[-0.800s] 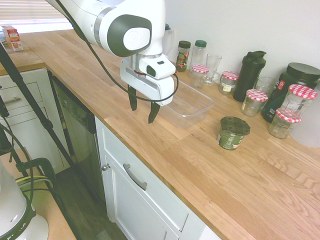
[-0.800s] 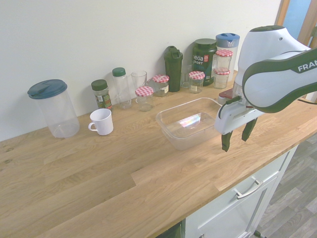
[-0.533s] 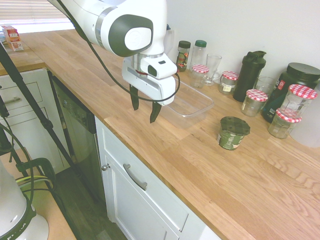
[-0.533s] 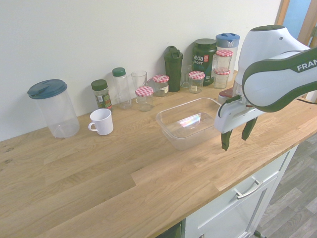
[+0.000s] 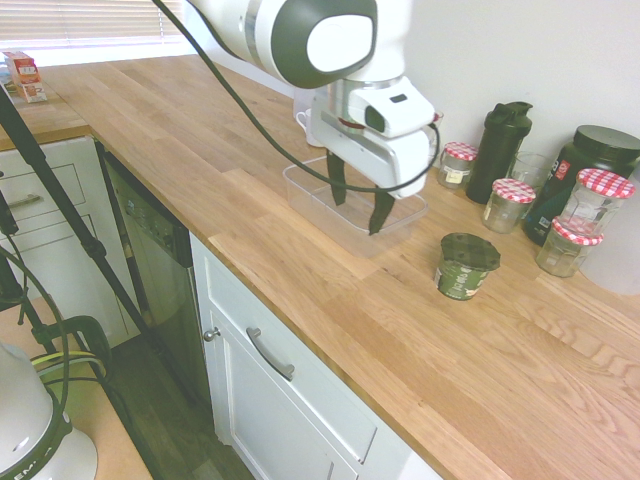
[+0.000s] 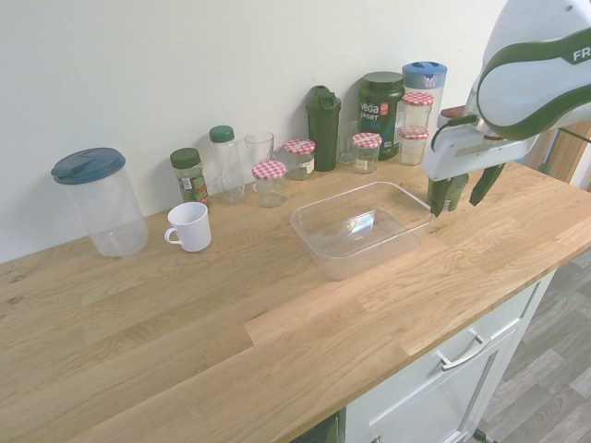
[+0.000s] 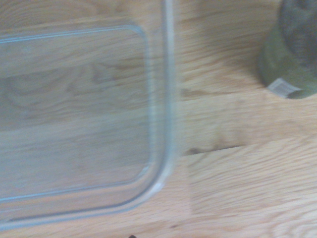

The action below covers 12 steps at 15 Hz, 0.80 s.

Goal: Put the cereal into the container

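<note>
I'm counting one dark green cereal cup point(image 5: 466, 268), squat, light-lettered and lidded flat, standing upright on the counter point(image 5: 330, 310). It is sitting outside the single container point(image 5: 392, 246), a clear plastic rectangle with rounded corners. The gripper point(image 5: 357, 216) is hanging with its fingers wide apart, gripping nothing; the second exterior view is showing them overlapping the cup.

Along the wall I'm counting five glass jars point(image 6: 270, 185) under red-checked lids, one of them standing on another. Also lining up: one dark shaker bottle point(image 6: 323, 129), one dark Vega Sport tub point(image 6: 380, 115), two clear pitchers point(image 6: 109, 208) with blue lids, one green-lidded spice jar point(image 6: 190, 177), one clear bottle point(image 6: 227, 168) with a green cap, one glass mug point(image 6: 259, 149) and one clear drinking glass point(image 6: 346, 146). A smooth white mug point(image 6: 191, 229) is standing nearer the front, its handle turning towards the lidded pitcher beside it.

The counter is showing pale wood grain in joined strips. In the wrist view, bare wood is separating the container's rounded rim from the cup; they are not touching. More bare wood is running between the cup and the counter's front edge, while the checked jars are crowding the wall side.
</note>
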Each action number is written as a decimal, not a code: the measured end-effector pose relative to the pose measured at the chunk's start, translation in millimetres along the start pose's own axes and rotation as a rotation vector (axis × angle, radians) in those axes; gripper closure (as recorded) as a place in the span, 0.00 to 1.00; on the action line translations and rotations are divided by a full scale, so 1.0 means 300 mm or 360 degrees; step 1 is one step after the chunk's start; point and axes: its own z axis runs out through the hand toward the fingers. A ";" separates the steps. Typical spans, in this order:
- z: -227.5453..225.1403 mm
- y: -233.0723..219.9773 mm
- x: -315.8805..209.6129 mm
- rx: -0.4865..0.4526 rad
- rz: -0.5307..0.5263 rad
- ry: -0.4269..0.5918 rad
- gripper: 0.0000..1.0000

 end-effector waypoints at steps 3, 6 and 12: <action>0.057 0.060 0.141 -0.0018 0.0092 0.0022 0.00; 0.140 0.071 0.235 -0.0027 0.0144 0.0036 0.00; 0.290 0.027 0.328 -0.0049 0.0175 0.0054 0.00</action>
